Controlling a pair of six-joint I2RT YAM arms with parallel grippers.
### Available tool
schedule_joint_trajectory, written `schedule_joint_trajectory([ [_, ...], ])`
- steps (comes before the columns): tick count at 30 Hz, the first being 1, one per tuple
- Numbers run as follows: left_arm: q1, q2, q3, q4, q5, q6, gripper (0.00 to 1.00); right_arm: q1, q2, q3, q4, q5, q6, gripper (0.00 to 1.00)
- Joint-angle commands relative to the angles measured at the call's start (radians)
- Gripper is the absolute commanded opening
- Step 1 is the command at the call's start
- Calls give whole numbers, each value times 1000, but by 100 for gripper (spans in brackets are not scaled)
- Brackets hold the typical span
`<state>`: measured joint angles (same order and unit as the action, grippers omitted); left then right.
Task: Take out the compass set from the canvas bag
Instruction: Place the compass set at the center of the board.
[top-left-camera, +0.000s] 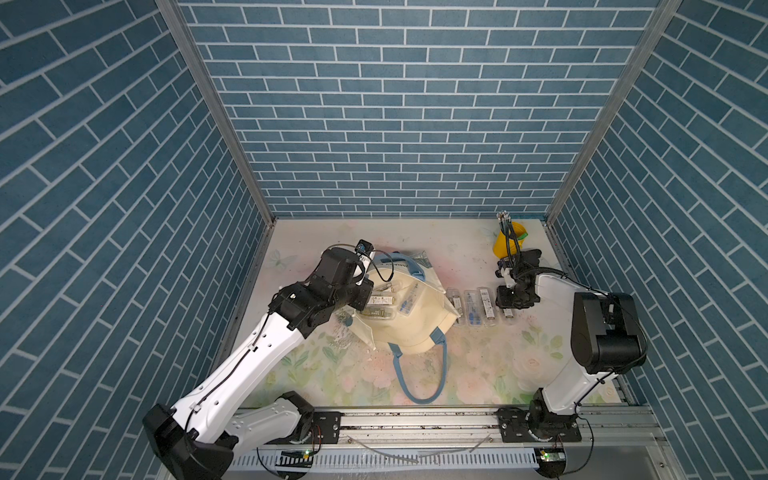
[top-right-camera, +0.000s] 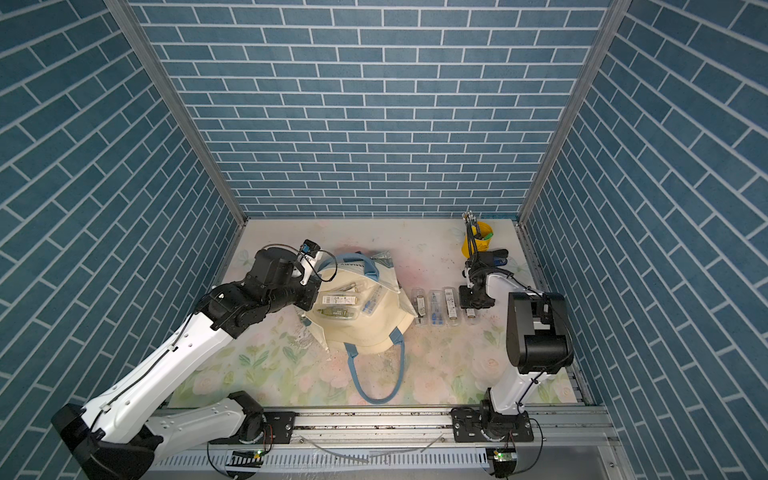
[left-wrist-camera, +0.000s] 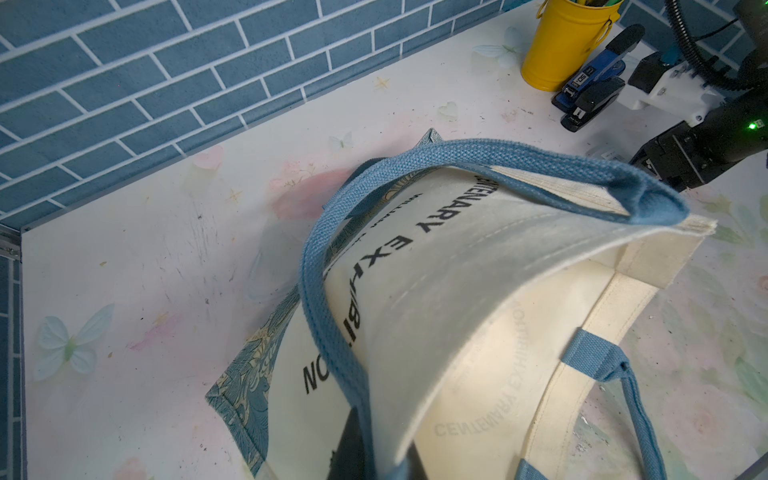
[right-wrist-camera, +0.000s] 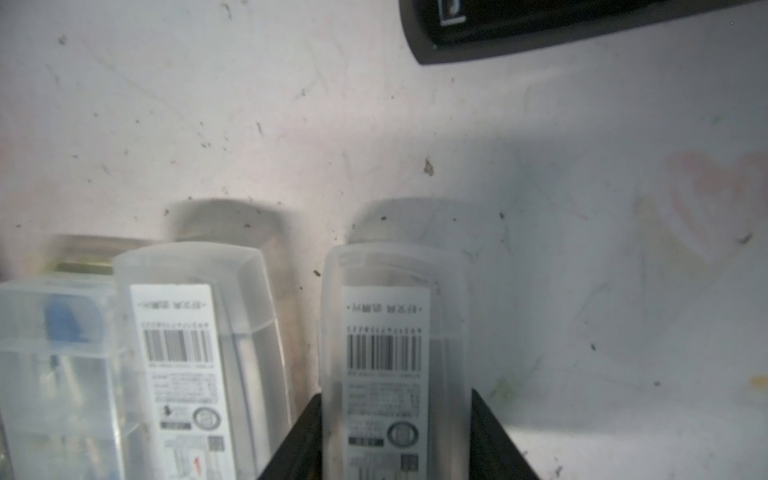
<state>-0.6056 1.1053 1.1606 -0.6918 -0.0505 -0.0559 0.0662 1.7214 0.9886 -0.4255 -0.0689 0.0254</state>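
Observation:
The cream canvas bag (top-left-camera: 415, 332) (top-right-camera: 374, 332) lies on the table with its mouth held up. My left gripper (top-left-camera: 366, 296) (top-right-camera: 314, 297) (left-wrist-camera: 382, 457) is shut on the bag's lettered rim (left-wrist-camera: 457, 291) beside a blue handle. Several clear compass set cases (top-left-camera: 382, 305) (top-right-camera: 338, 305) show inside the bag. Three more cases (top-left-camera: 471, 307) (top-right-camera: 435, 307) lie in a row to the bag's right. At the row's right end, my right gripper (top-left-camera: 510, 309) (top-right-camera: 471, 309) (right-wrist-camera: 395, 436) is shut on a compass set (right-wrist-camera: 386, 353). Its fingers (right-wrist-camera: 299, 440) press the case's sides.
A yellow cup (top-left-camera: 507, 245) (top-right-camera: 476, 243) (left-wrist-camera: 561, 41) of pens stands at the back right, with blue and black staplers (left-wrist-camera: 590, 91) next to it. The bag's second blue handle (top-left-camera: 419, 374) loops toward the front edge. Brick-patterned walls enclose three sides.

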Motion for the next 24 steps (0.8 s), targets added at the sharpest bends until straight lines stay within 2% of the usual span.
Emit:
schedule_joint_trajectory([
  [1,-3,-14,40,37,5,-2,0,-3,26,48,-8,-5,-35,47],
  [24,-3,-19,38,36,-5,2,0,-3,-17,59,-10,23,-26,59],
])
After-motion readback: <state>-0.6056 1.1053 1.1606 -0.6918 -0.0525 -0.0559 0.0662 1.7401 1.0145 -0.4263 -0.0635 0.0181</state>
